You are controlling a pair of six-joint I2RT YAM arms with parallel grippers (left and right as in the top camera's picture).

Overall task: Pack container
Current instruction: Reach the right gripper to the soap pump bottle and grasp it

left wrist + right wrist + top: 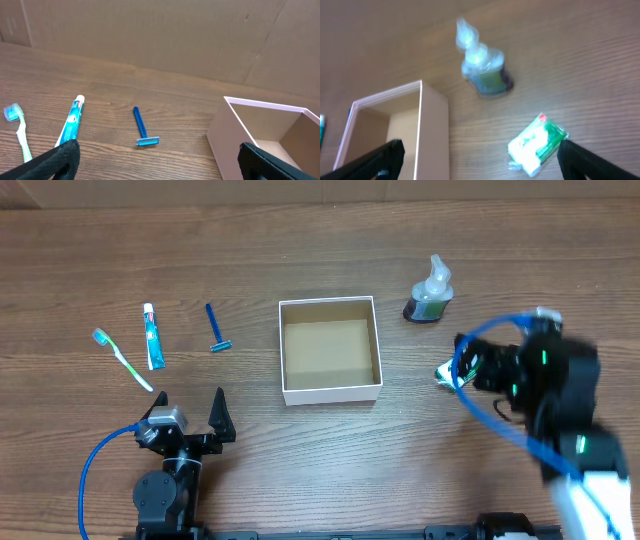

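Where the left gripper (190,408) sits at the near edge of the wooden surface (400,470), its 2 fingers are spread wide with nothing between them. Left wrist view agrees: black fingertips (60,160) in both lower corners, bare wood between.

Right gripper (480,165): fingers also wide apart and empty. The arm is blurred in the overhead view. A green-and-white packet (537,144) lies flat just ahead of it, close to 1 finger, not touching as far as visible.

Container (330,393): mid-surface, upright, open top, brown inside, nothing in it. It lies between the 2 arms, slightly beyond the left gripper.

Left of the container, 3 items lie flat and well apart from it:
- toothbrush (122,358), outermost, angled
- toothpaste tube (152,337), beside it
- blue razor (216,328), nearest the container, head toward the robot

Farthest, right of the container's far corner: a small clear bottle (430,292), dark base, contents greenish. Its shape is blurred in the right wrist view.
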